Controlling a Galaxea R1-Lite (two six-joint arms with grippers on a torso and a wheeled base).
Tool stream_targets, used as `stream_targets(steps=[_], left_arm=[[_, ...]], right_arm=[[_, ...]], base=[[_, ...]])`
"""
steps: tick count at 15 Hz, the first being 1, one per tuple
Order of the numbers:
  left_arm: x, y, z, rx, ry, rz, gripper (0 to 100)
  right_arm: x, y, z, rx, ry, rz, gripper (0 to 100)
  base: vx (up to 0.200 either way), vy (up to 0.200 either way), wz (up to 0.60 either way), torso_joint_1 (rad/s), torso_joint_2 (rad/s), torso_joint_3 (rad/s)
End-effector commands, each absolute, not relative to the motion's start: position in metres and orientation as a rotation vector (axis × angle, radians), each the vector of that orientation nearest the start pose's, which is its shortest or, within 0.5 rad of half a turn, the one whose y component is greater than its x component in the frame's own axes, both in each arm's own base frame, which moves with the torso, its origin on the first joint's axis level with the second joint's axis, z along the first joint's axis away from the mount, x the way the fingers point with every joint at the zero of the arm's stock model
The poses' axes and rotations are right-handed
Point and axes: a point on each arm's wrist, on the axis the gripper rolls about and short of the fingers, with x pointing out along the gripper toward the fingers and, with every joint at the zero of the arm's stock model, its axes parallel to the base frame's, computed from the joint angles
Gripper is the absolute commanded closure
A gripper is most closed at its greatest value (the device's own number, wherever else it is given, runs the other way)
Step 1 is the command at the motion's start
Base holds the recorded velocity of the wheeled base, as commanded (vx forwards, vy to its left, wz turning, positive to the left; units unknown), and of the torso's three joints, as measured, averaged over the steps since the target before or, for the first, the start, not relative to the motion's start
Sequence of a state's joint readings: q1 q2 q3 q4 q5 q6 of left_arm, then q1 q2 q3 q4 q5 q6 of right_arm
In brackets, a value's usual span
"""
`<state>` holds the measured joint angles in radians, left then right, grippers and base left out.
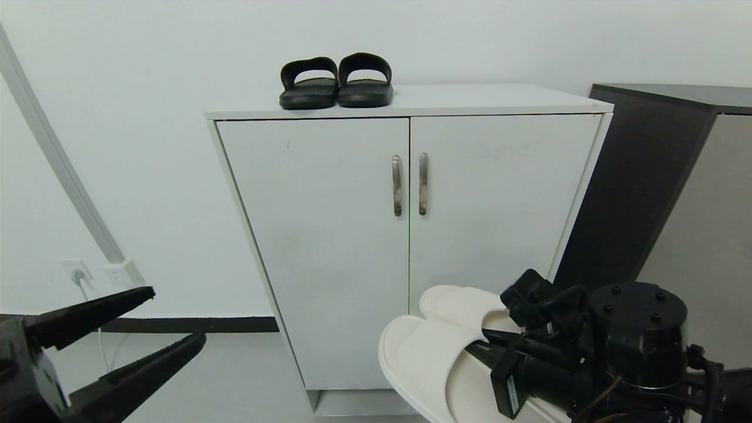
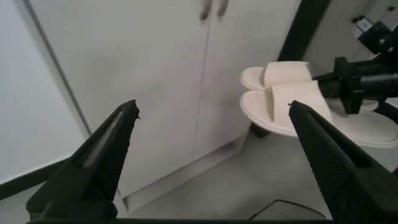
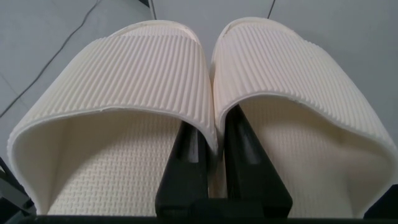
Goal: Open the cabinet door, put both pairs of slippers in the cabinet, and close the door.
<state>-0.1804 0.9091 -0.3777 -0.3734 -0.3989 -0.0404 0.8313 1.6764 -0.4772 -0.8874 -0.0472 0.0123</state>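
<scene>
The white cabinet [image 1: 329,247] stands against the wall [image 1: 117,117] with both doors [image 1: 499,200] shut flush, its two upright bar handles [image 1: 397,185] side by side at the centre seam. A dark unit [image 1: 640,188] stands just beside its right-hand edge, so the open room lies to the left and in front, over bare floor [image 1: 235,376]. The white slippers [image 1: 435,352] hang low in front of the right-hand door, near its bottom corner – held side by side, soles roughly level. Their long axis runs from the arm towards the cabinet, toes leading and apart from the door. The right gripper [image 3: 214,134] has its fingers [image 3: 186,168] pushed in under the straps, pinching the two inner walls together. The black slippers [image 1: 336,82] sit on the cabinet top above the left-hand door, close to the front edge. They touch each other, lengthwise front to back, and the heels seem to face the room. The left gripper [image 1: 179,312] hovers low and well out to the left of the cabinet – jaws spread wide, nothing between them, tips aimed towards the left-hand door.
</scene>
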Motion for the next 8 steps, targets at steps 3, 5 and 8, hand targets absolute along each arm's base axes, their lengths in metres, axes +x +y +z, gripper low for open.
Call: stream_targets(steps=[3,5,8], left_arm=[[0.137,-0.052,0.210,-0.050,0.229,-0.695,0],[0.155,-0.066,0.223,-0.044,0.219,-0.740,0],[0.173,-0.090,0.242,-0.040,0.190,-0.824,0]], right_arm=[[0.178,0.195,0.132,-0.122,0.295,0.783,100],[0.178,0.195,0.132,-0.121,0.294,0.791,100],[0.178,0.195,0.131,-0.118,0.299,0.790,100]], base=[[0.000,0.000,0.00,0.000,0.00,0.000],[0.000,0.000,0.00,0.000,0.00,0.000],[0.000,0.000,0.00,0.000,0.00,0.000]])
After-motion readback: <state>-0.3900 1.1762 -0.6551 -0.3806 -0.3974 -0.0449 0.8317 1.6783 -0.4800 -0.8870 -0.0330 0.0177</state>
